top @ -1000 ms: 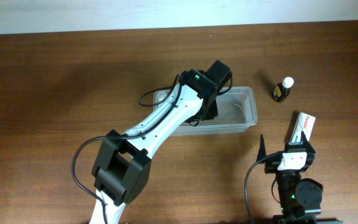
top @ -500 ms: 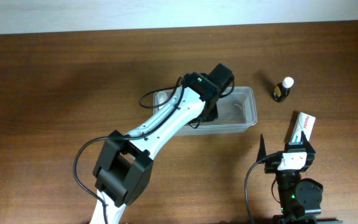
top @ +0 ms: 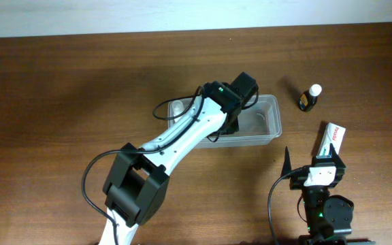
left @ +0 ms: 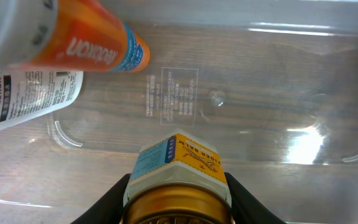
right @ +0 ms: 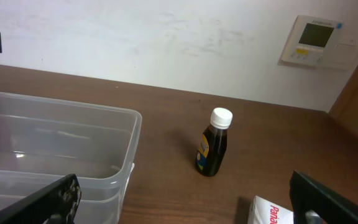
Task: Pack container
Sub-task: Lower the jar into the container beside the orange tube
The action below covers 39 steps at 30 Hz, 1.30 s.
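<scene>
Overhead: container long axis left-right. Left claw clamps gold-lidded jar above it; right claw spread wide, empty.

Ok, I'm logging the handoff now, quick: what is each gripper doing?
Left gripper: closed on the small gold-lidded jar, above the container.
Right gripper: open, holding nothing.

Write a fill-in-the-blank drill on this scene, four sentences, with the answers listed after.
1. The left claw grips a jar with a ____ lid.
2. The orange tube lies ____ the container.
3. The dark bottle standing outside it has a ____ cap.
4. The right claw is ____.
Missing words: gold; inside; white; open.
</scene>
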{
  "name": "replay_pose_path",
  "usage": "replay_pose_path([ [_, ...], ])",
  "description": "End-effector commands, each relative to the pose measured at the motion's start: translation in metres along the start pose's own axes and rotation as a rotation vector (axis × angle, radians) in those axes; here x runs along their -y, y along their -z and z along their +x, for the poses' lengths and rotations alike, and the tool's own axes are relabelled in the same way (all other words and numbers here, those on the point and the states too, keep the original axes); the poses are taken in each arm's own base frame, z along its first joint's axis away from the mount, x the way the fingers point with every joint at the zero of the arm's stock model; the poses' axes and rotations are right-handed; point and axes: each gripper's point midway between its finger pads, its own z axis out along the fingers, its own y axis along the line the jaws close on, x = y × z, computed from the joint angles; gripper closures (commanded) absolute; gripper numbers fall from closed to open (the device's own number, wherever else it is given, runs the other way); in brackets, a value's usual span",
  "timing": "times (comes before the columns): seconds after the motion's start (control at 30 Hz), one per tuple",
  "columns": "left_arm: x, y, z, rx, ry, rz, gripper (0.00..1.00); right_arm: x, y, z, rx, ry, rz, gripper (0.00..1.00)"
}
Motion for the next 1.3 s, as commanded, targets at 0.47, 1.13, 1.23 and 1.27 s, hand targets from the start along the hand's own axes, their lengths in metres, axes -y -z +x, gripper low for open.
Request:
replay_pose_path([
  [0.47, 0.007, -0.002, 0.005, 0.03, -0.022, -0.011, 0.71, 0.0, 0.0, 0.003, -0.007, -0.015, 0.007, 0.02],
  [1.13, 0.015, -0.03, 0.007, 0.047, -0.09, -0.059, 0.71, 0.0, 0.0, 0.003, -0.007, -0.015, 0.007, 0.02],
  [1.23, 0.015, -0.03, 0.006, 0.048, -0.089, -0.057, 0.7, 0.0, 0.0, 0.003, -0.007, -0.015, 0.007, 0.02],
  [1.27, 0.015, -0.03, 0.006, 0.049, -0.089, -0.056, 0.7, 0.0, 0.0, 0.003, -0.007, -0.014, 0.007, 0.01],
])
